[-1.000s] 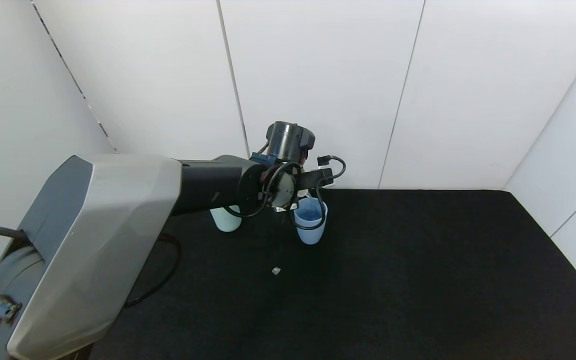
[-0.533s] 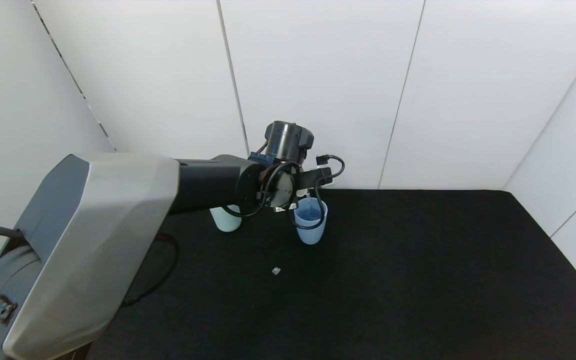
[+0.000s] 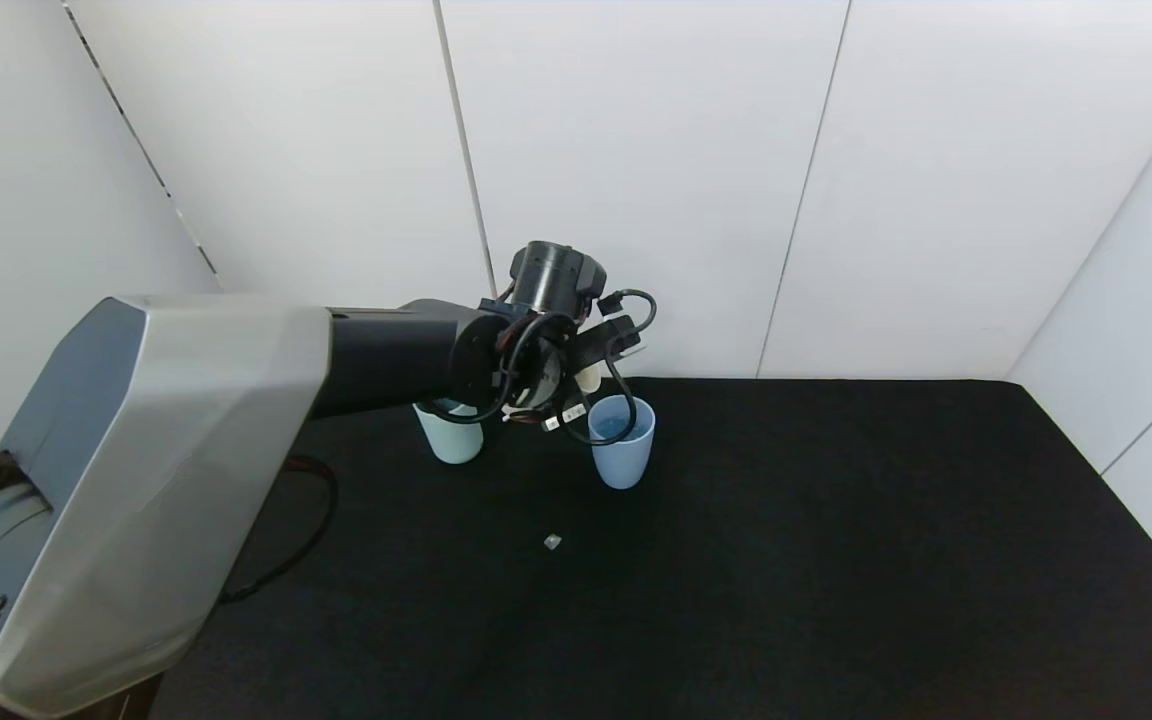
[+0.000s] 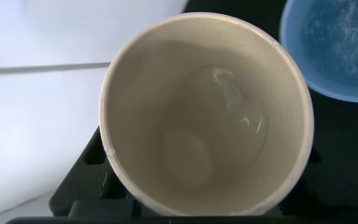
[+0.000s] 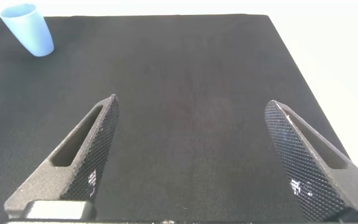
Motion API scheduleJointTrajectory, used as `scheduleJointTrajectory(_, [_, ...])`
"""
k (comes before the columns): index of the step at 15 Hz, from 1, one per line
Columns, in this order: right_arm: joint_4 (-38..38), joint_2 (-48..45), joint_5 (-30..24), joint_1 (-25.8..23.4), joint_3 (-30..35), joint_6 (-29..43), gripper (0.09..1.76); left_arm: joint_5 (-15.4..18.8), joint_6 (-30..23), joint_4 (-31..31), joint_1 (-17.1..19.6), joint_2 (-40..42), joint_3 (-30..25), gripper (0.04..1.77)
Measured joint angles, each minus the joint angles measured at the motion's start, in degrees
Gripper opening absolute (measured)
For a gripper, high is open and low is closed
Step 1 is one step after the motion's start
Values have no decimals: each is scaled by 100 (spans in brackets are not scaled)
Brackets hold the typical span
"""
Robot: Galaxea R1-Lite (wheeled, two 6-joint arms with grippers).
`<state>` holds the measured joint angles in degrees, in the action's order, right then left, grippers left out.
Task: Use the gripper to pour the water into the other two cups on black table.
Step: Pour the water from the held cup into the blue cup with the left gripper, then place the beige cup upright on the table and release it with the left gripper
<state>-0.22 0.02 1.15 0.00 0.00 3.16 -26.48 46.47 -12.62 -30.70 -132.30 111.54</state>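
Note:
My left gripper [image 3: 598,362] is shut on the cream-white cup [image 3: 588,379] and holds it tilted above the black table [image 3: 786,560], just left of and above the light blue cup [image 3: 622,440]. The left wrist view looks into the cream cup [image 4: 166,112]; a little clear water [image 4: 244,109] lies against its wall. The blue cup [image 4: 337,43] holds water. The teal-green cup [image 3: 452,436] stands left of the blue one, partly behind my left arm. My right gripper [image 5: 191,127] is open and empty over bare table, far from the blue cup [image 5: 28,28].
A small pale scrap [image 3: 552,541] lies on the table in front of the cups. White wall panels [image 3: 636,150] stand right behind the cups. The table's right edge [image 3: 1116,480] runs along a white side wall.
My left gripper has moved a little left with the cream cup, away from over the blue cup's mouth. The thin stream of water into the blue cup has stopped.

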Motion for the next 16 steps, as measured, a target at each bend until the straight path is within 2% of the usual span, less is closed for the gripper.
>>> scheduleJointTrajectory(5, [0, 0, -2, -2, 0, 0, 171, 1050, -2009, -722, 151, 383, -121, 125])
scheduleJointTrajectory(8, [0, 0, 0, 0, 0, 0, 171, 1546, -2710, -566, 294, 828, -833, 125])
scheduleJointTrajectory(10, [0, 0, 0, 0, 0, 0, 171, 1764, -3176, -35, 413, 1163, -1582, 125])
scheduleJointTrajectory(16, [0, 0, 0, 0, 0, 1, 171, 2077, -3967, 2370, 1036, 2308, -4291, 125])
